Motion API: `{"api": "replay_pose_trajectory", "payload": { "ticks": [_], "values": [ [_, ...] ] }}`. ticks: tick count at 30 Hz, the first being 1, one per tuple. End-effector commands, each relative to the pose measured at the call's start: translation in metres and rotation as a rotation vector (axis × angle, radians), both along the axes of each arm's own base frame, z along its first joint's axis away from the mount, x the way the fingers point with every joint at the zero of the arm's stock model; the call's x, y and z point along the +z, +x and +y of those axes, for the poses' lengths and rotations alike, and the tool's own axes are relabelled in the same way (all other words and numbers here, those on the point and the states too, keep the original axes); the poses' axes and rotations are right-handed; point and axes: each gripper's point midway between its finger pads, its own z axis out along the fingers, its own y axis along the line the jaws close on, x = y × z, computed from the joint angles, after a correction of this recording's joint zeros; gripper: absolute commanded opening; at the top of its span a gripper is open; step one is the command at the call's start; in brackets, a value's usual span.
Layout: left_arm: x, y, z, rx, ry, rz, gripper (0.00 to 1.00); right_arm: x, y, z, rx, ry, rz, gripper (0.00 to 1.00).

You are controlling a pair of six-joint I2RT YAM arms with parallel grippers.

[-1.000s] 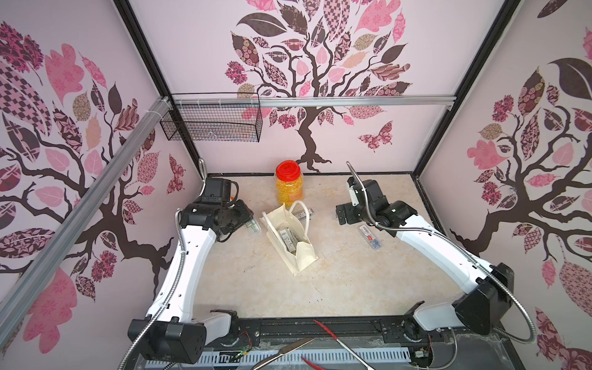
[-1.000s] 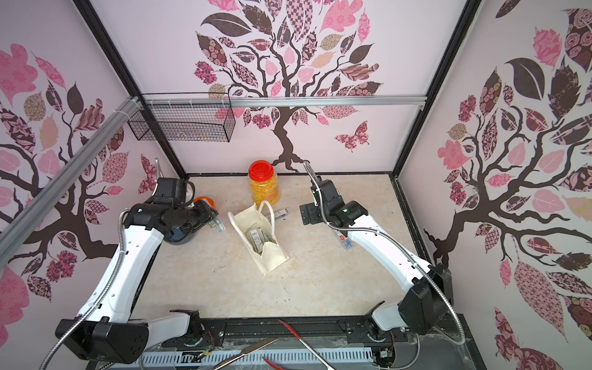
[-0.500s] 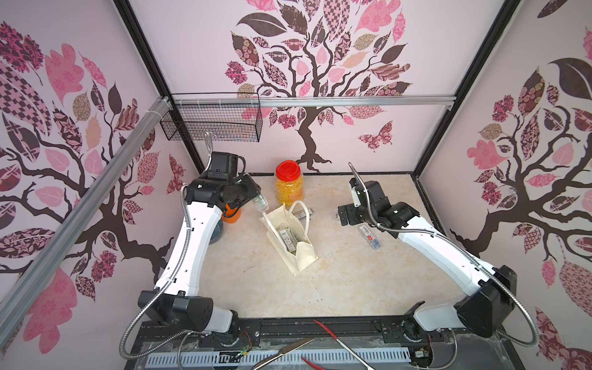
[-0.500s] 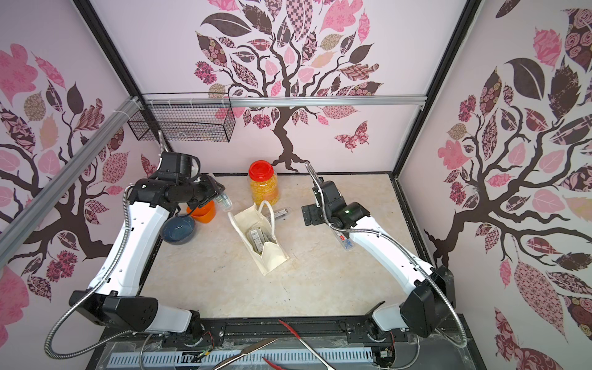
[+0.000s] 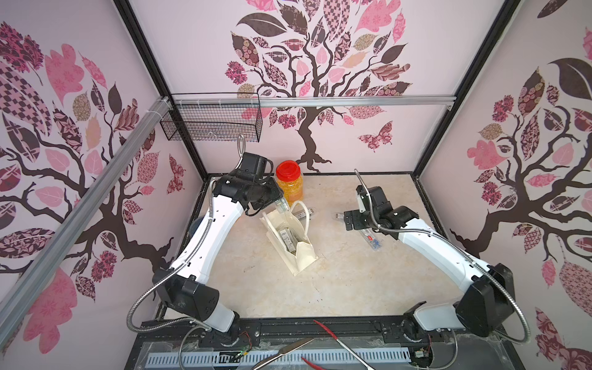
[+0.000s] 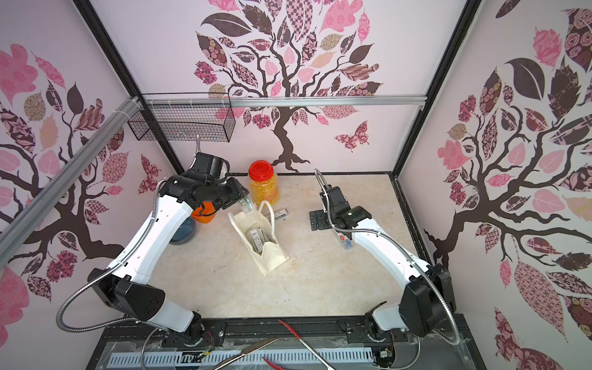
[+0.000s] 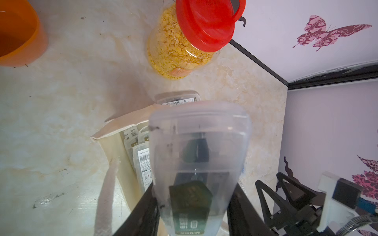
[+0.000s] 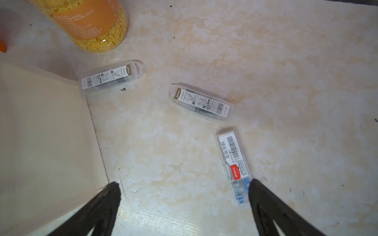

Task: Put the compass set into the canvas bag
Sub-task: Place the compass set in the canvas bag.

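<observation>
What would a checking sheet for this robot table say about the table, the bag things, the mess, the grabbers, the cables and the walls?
Surface: beige marbled tabletop, a few dark specks.
Job's things: canvas bag open, several clear cases inside; compass set held at its mouth; three loose cases on the tabletop.
Clutter: red-lidded jar, orange cup, grey-blue bowl; red-handled tool by the front rail.
Grippers: left gripper shut on the compass set; right gripper open, empty.
Cables: looping metal hoses; thin wires at the front rail.
Surroundings: tree-patterned walls; wire basket on the wall rail.
</observation>
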Motion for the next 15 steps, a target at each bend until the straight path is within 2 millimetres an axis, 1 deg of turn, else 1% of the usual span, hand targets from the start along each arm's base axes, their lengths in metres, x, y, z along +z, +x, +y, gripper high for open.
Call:
{"api": "replay_pose_trajectory", "payload": {
  "ticks": [1, 3, 6, 11, 15],
  "values": [
    [-0.011, 0.001, -0.008, 0.018, -0.025, 0.011, 0.33, 0.015, 0.001, 0.004, -0.004, 0.054, -0.032, 1.0],
    [-0.02, -0.001, -0.012, 0.009, -0.023, 0.038, 0.33, 0.014, 0.0, 0.006, 0.0, 0.066, -0.027, 1.0],
    [-0.031, -0.009, -0.012, 0.01, -0.014, 0.072, 0.33, 0.014, -0.001, 0.006, -0.001, 0.072, -0.025, 1.0],
    [-0.041, -0.019, -0.007, 0.045, -0.037, 0.083, 0.33, 0.013, -0.001, 0.004, -0.006, 0.069, -0.03, 1.0],
    [-0.054, -0.023, -0.013, 0.035, -0.055, 0.122, 0.33, 0.016, -0.002, 0.004, -0.009, 0.075, -0.036, 1.0]
  ]
}}
